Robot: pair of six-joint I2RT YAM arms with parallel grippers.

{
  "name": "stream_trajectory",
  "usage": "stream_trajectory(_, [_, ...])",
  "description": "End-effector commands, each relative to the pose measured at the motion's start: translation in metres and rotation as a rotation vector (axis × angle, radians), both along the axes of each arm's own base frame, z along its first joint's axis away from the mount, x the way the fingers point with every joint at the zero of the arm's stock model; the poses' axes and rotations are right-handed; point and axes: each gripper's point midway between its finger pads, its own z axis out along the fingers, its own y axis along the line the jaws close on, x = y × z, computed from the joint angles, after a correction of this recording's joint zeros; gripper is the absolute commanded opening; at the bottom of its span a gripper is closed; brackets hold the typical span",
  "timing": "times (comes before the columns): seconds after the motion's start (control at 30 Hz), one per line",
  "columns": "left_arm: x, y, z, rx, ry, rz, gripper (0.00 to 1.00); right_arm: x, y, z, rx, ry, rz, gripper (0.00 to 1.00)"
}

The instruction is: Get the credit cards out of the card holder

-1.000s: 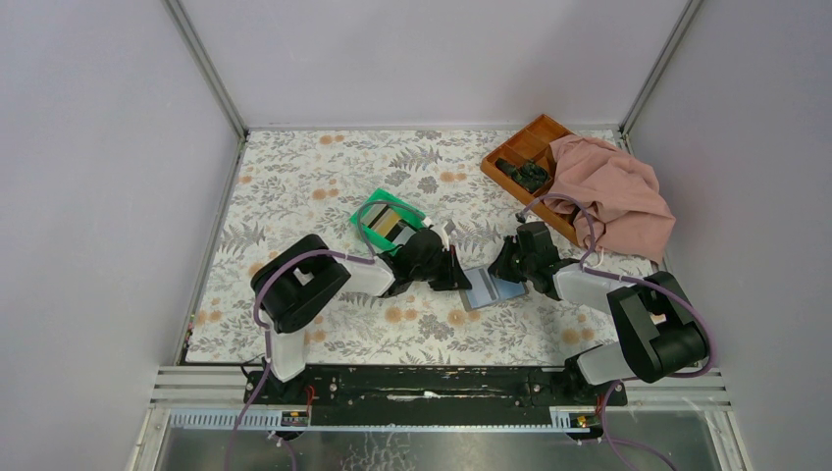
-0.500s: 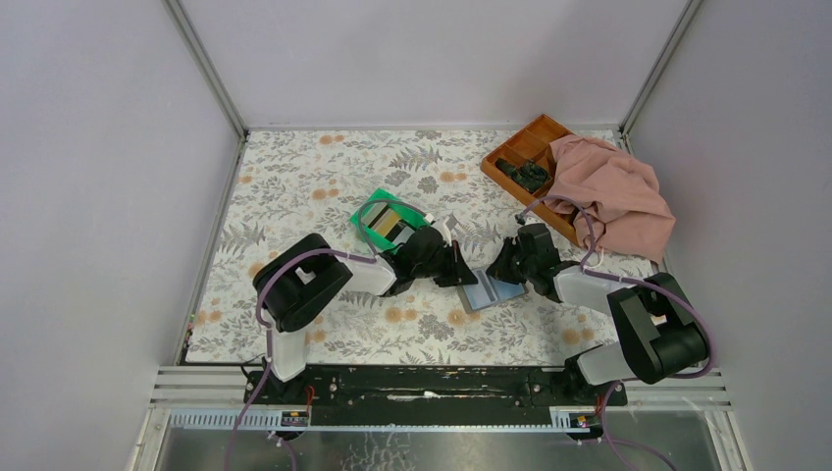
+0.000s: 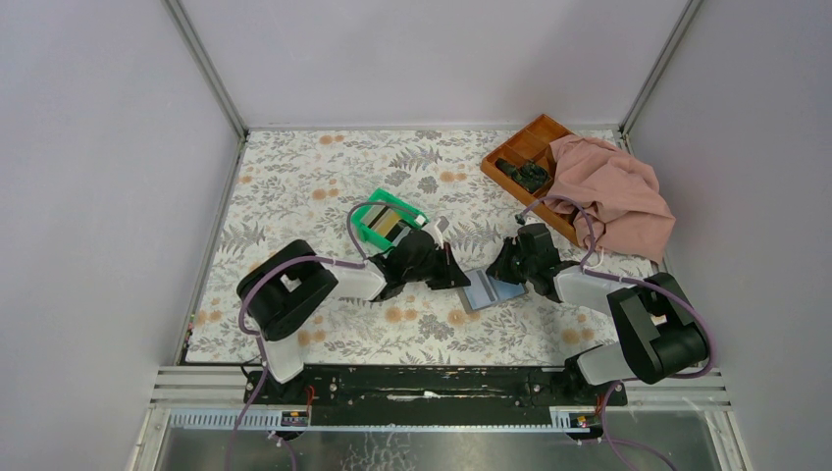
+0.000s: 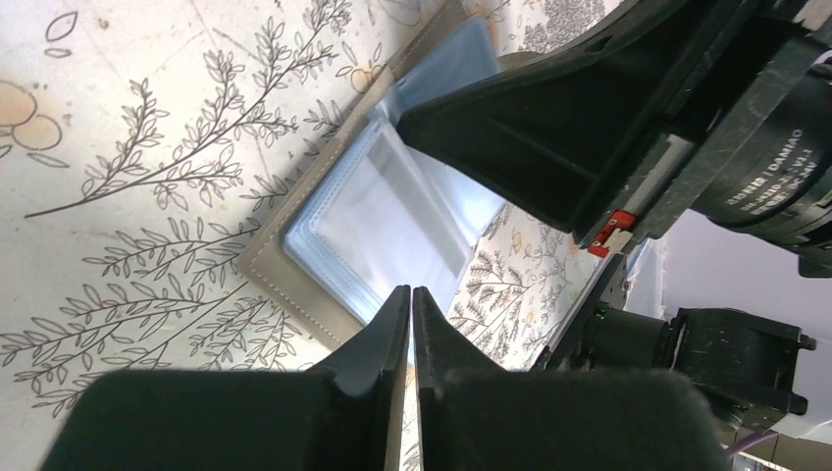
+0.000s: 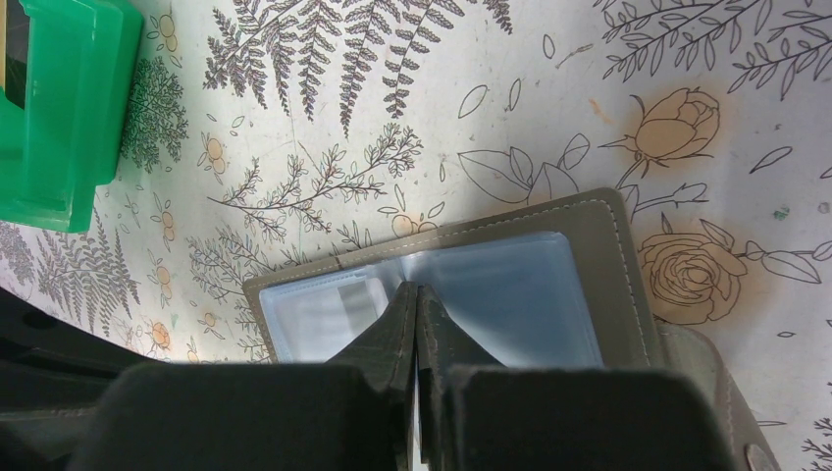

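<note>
Moved: left arm's big elbow block shifted toward lower left of frame; green bin (image 3: 365,224), card holder and right arm as before.
Left hand (image 3: 462,279): closed to a thin slit, tips just over the near edge of the card holder (image 3: 488,289); whether anything thin is pinched there cannot be told.
Right hand (image 3: 498,272): closed tight, tips set on the middle fold of the card holder, seemingly touching it.
Card holder: open and flat on the bench (image 3: 314,177), centre of frame, between the two hands; grey stitched cover, pale blue clear sleeves inside.
Credit cards (image 3: 390,225): tan and dark slabs standing in the green bin, up and left of the card holder; too small to count.
Far right corner: orange-brown compartment tray (image 3: 520,147) with dark bits in one compartment, pink cloth (image 3: 613,191) draped over its right part.
</note>
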Motion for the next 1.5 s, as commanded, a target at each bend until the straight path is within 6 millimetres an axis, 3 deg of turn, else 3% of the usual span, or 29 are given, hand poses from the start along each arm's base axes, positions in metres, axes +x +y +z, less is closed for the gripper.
stream_trajectory(0.0, [-0.002, 0.002, -0.01, 0.01, -0.004, 0.005, 0.1, -0.024, -0.007, -0.016, -0.038, 0.085, 0.02, 0.0])
stream_trajectory(0.53, [0.003, -0.006, -0.012, 0.008, -0.002, -0.004, 0.1, -0.025, -0.008, -0.017, -0.038, 0.084, 0.023, 0.0])
stream_trajectory(1.0, [0.001, -0.009, -0.027, 0.012, 0.03, -0.015, 0.1, -0.026, -0.007, -0.016, -0.032, 0.084, 0.027, 0.0])
stream_trajectory(1.47, [0.018, -0.026, 0.004, -0.067, -0.021, -0.001, 0.1, -0.032, -0.003, -0.019, -0.005, 0.098, 0.042, 0.0])
